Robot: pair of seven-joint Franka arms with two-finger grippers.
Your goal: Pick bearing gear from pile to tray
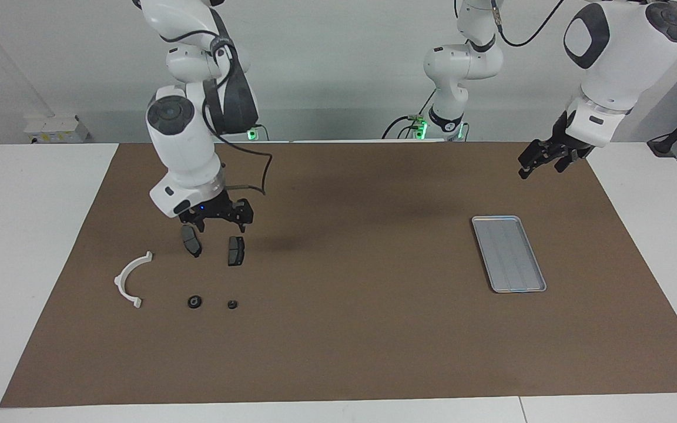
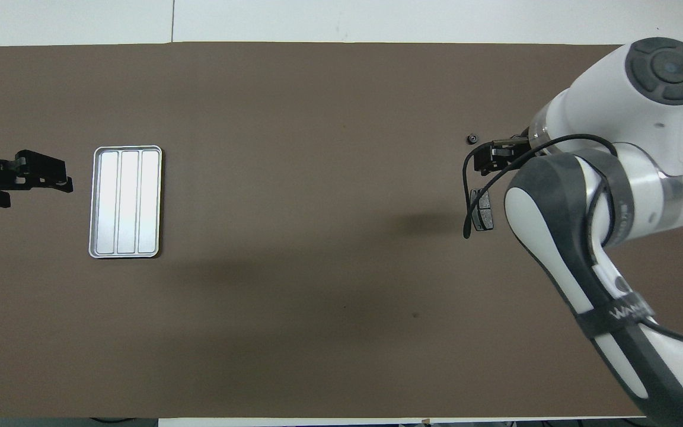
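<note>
The pile lies toward the right arm's end of the table: two dark grey brake pads (image 1: 191, 241) (image 1: 235, 251), a white half-ring bracket (image 1: 131, 279) and two small black round pieces (image 1: 194, 302) (image 1: 232, 304) farther from the robots than the pads. My right gripper (image 1: 221, 226) is open and empty, high above the two pads. In the overhead view the right gripper (image 2: 488, 159) shows with one pad (image 2: 483, 210) and one round piece (image 2: 471, 139); the arm hides the other parts. The silver tray (image 1: 509, 254) (image 2: 126, 201) is empty. My left gripper (image 1: 541, 164) (image 2: 42, 173) waits open, raised beside the tray.
A brown mat (image 1: 344, 329) covers most of the white table. Between the pile and the tray the mat is bare. The right arm's black cable (image 1: 262, 170) hangs beside its wrist.
</note>
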